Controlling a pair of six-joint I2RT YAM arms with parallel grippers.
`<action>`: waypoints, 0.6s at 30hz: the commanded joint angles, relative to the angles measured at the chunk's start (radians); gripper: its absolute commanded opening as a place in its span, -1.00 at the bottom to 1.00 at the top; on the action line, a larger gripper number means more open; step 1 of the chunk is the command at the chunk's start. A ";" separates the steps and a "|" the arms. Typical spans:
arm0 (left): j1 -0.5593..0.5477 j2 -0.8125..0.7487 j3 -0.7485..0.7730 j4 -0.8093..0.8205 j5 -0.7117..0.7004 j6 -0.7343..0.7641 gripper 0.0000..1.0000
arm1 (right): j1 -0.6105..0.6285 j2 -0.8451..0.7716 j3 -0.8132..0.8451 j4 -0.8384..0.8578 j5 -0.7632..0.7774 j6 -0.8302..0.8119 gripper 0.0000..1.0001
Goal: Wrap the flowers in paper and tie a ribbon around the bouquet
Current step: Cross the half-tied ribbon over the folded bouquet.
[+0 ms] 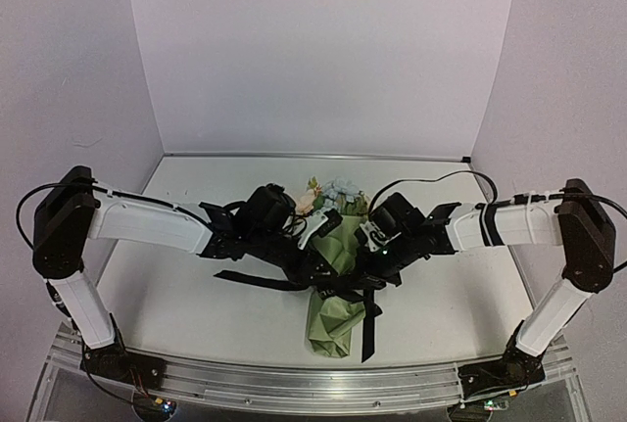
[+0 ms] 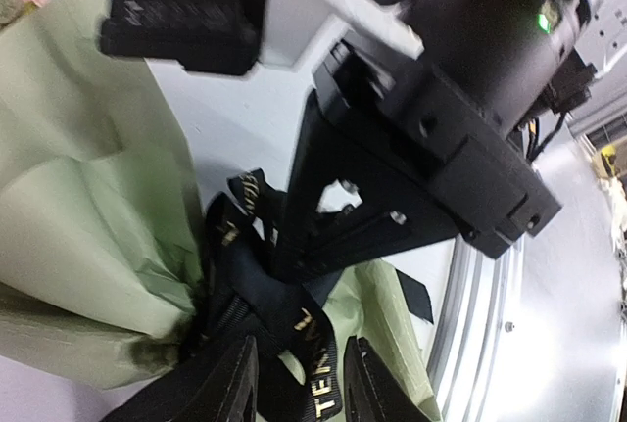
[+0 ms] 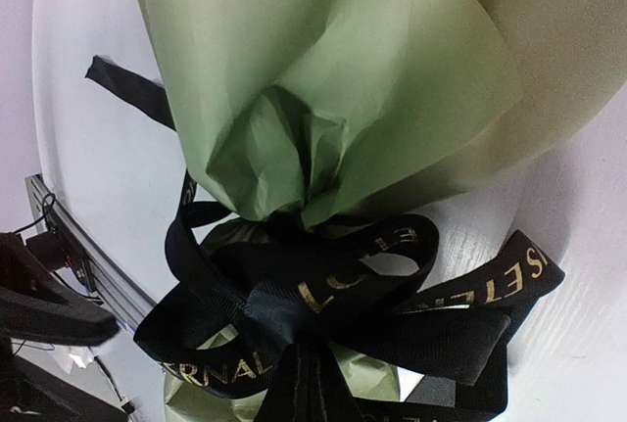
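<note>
The bouquet (image 1: 333, 246) lies mid-table, a sage green paper (image 1: 331, 329) cone with its narrow end toward the arms. Cream and pale blue flowers (image 1: 329, 192) show at the far end. A black lettered ribbon (image 1: 370, 329) is looped in a bow round the cone's neck (image 3: 284, 207). My left gripper (image 2: 304, 349) is open, its fingers (image 2: 230, 383) either side of a ribbon (image 2: 315, 383) strand, not pinching it. My right gripper (image 3: 312, 363) is shut on the ribbon (image 3: 392, 275) at the bow's middle. It also shows in the left wrist view (image 2: 289, 260), tip in the bow.
Ribbon tails trail left (image 1: 257, 280) and toward the near edge. An aluminium rail (image 1: 294, 383) runs along the table's near edge, close to the cone's tip. Both arms meet over the bouquet. White walls close the back and sides.
</note>
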 commanded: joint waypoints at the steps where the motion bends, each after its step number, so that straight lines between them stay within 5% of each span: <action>1: 0.023 -0.016 0.036 0.021 -0.063 -0.020 -0.35 | 0.004 -0.034 -0.013 0.007 0.021 -0.013 -1.00; 18: 0.023 0.182 0.238 -0.197 -0.006 0.108 -0.34 | 0.005 -0.032 -0.068 0.080 0.004 -0.024 -1.00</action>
